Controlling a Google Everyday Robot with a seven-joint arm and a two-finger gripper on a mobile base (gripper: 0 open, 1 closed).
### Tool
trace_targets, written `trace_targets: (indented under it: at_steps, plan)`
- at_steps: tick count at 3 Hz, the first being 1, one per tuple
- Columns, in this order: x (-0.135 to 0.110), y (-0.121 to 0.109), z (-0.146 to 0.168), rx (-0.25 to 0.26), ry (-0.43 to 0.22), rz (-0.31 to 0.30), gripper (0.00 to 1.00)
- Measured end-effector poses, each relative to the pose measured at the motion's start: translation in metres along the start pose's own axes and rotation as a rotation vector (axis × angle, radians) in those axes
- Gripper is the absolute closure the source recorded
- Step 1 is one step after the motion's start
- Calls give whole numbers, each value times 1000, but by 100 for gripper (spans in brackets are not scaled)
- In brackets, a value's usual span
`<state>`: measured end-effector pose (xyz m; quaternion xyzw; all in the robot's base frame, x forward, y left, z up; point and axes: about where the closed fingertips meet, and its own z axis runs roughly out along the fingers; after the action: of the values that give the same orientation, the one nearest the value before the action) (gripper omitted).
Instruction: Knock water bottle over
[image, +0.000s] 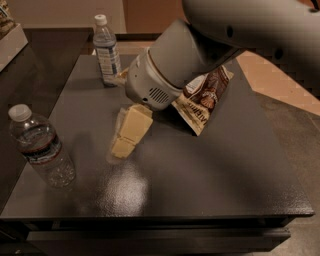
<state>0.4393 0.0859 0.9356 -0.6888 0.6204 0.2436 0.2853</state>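
The water bottle (42, 147) stands upright near the table's front left corner. It is clear crinkly plastic with a white cap and a dark label band with a red stripe. My gripper (123, 141), cream coloured, hangs low over the dark table (200, 180), to the right of the bottle and apart from it. The grey arm reaches in from the upper right. The gripper holds nothing that I can see.
A slimmer bottle (106, 50) with a pale white-and-blue label stands upright at the back left. A brown and white snack bag (205, 97) lies behind the arm, partly hidden. A lower dark surface lies to the left of the table.
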Motion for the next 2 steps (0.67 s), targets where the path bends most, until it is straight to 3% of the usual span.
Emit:
trace_targets:
  at_steps: [2]
  plan:
    - [-41, 8, 56, -67, -92, -30, 0]
